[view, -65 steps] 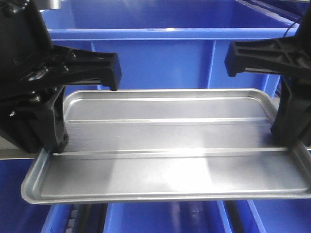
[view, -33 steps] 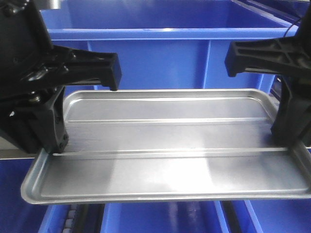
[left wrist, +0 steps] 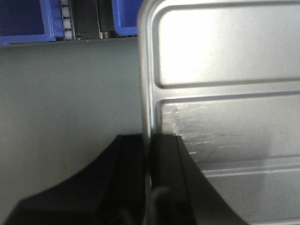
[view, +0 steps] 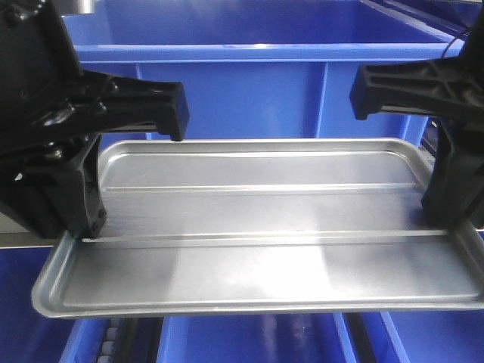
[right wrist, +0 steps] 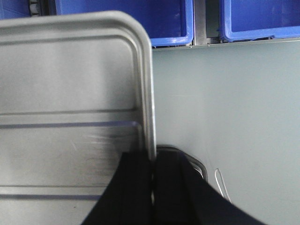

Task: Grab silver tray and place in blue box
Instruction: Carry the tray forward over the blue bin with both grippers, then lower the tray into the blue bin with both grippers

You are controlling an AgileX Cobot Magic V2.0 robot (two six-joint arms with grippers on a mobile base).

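The silver tray [view: 257,227] is held level in the air, in front of the blue box [view: 249,83]. My left gripper [view: 79,227] is shut on the tray's left rim. In the left wrist view the two black fingers [left wrist: 164,173] pinch the rim of the tray [left wrist: 225,93]. My right gripper [view: 446,215] is shut on the tray's right rim. In the right wrist view its fingers [right wrist: 136,187] clamp the rim of the tray [right wrist: 70,93].
More blue bins [view: 249,340] lie below the tray. A grey surface [left wrist: 65,103] shows under the left wrist and also under the right wrist [right wrist: 225,103]. Blue bin edges [right wrist: 253,18] line its far side. A thin wire loop [right wrist: 220,180] lies on the grey surface.
The tray and both grippers have hardly moved; the tray sits in the same place in the front view.
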